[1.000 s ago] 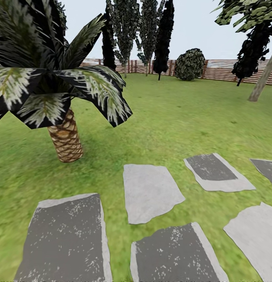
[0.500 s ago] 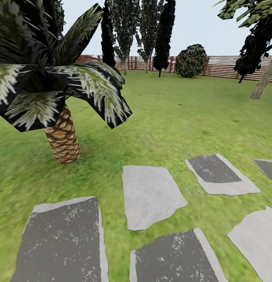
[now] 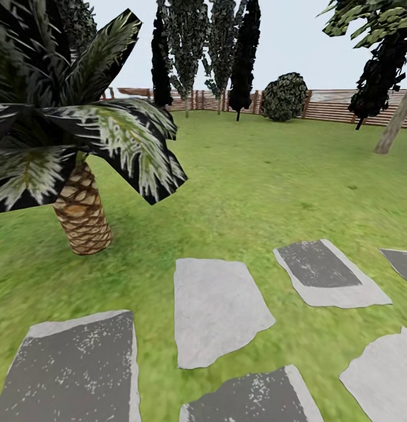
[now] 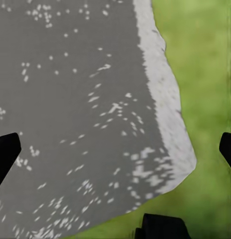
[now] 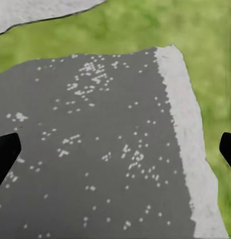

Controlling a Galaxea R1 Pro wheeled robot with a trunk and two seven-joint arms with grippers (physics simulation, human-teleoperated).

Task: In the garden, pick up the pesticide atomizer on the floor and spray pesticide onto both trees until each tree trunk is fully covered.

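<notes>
While the head camera looks out over the lawn (image 3: 274,176), a short palm (image 3: 80,217) with a criss-cross trunk stands at the near left part of the grass, its dark fronds spreading wide above it. Flat stepping stones lie in the grass at the lawn's near edge: a pale grey slab (image 3: 218,310) in the middle, a dark speckled slab (image 3: 74,375) to its left, another dark slab (image 3: 250,401) at the bottom edge, and a dark slab with a pale border (image 3: 326,272) to the right. At the lawn's far edge a brown slatted fence (image 3: 338,105) runs across, with narrow dark cypresses (image 3: 244,53) and a round bush (image 3: 284,97) in front of it. Near the far right corner of the lawn a leaning tan-grey tree trunk (image 3: 394,123) rises out of the grass, with part of a leafy crown (image 3: 373,17) above it. No sprayer can be made out on the grass.

The left gripper (image 4: 115,149) hangs over a dark speckled stone (image 4: 70,114) with a pale rim, beside grass; its black fingertips (image 4: 5,152) sit far apart with nothing between them. The right gripper (image 5: 115,149) hangs over another dark stone (image 5: 95,149), its fingertips (image 5: 5,149) likewise spread wide and empty
</notes>
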